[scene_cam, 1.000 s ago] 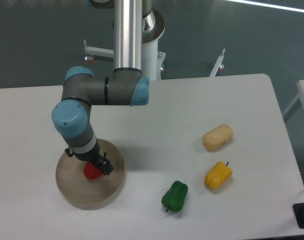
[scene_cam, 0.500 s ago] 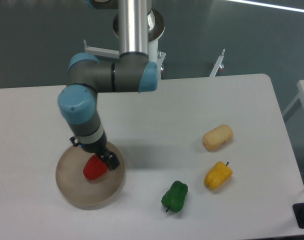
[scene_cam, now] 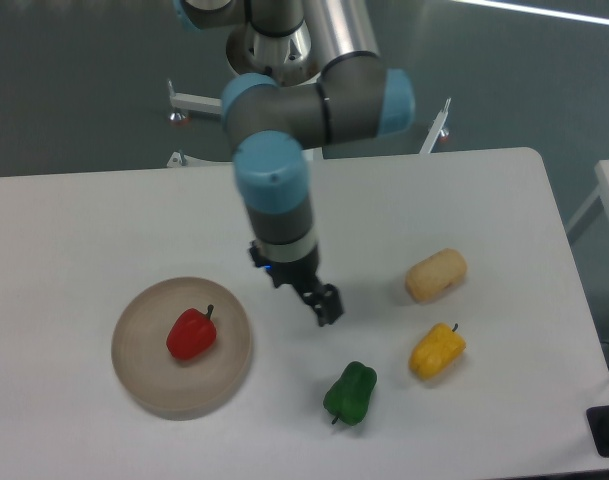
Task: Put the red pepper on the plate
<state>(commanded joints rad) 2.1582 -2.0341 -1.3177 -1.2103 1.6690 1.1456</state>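
The red pepper (scene_cam: 190,334) lies on the beige plate (scene_cam: 144,377) at the lower left of the table, stem pointing up right. My gripper (scene_cam: 318,300) hangs over the table to the right of the plate, above and left of the green pepper (scene_cam: 350,392). It holds nothing. Its fingers point down away from the camera, so I cannot see how far apart they stand.
A yellow pepper (scene_cam: 437,350) lies right of the green one. A pale yellow bread-like piece (scene_cam: 436,275) lies above it. The white table ends at the right edge (scene_cam: 569,240). The arm's base post (scene_cam: 274,45) stands at the back.
My gripper has left the red pepper on the plate, risen and swung right, away from the plate to the middle of the table. The pepper now lies free.
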